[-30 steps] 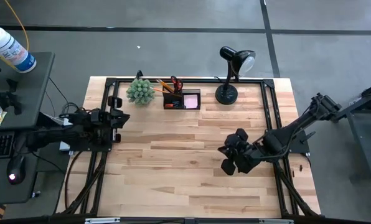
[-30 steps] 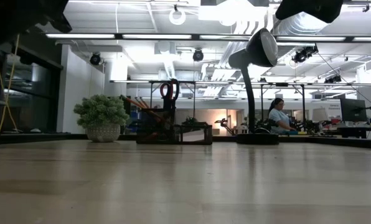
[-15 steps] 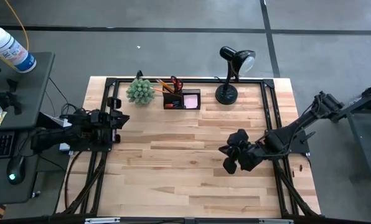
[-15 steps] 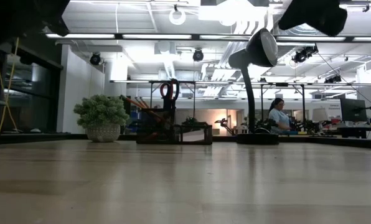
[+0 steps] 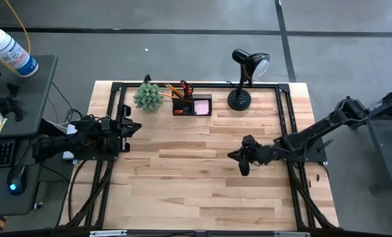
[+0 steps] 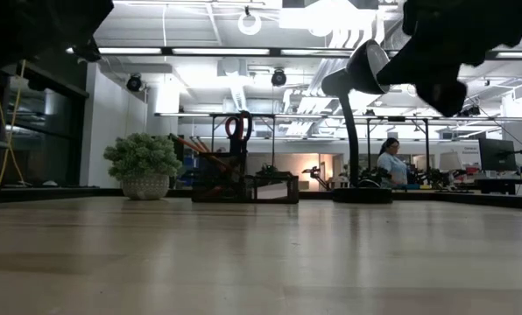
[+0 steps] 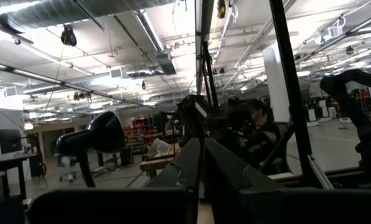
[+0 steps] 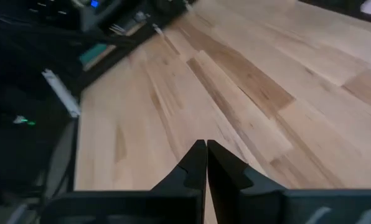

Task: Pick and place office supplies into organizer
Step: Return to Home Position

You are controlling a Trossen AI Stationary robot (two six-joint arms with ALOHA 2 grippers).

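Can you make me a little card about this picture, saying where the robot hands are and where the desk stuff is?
Table: light wooden table top
Organizer: small black rectangular desk organizer, at the far edge, between the green spiky plant and the black desk lamp
Inside it: red-handled scissors, orange pencils, pink square sticky-note pad
Left gripper: shut, empty, at the table's left edge
Right gripper: shut, empty, above the table's right side

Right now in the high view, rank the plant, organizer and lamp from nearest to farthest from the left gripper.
1. The plant, just beyond the left gripper.
2. The organizer, back middle.
3. The lamp, back right.
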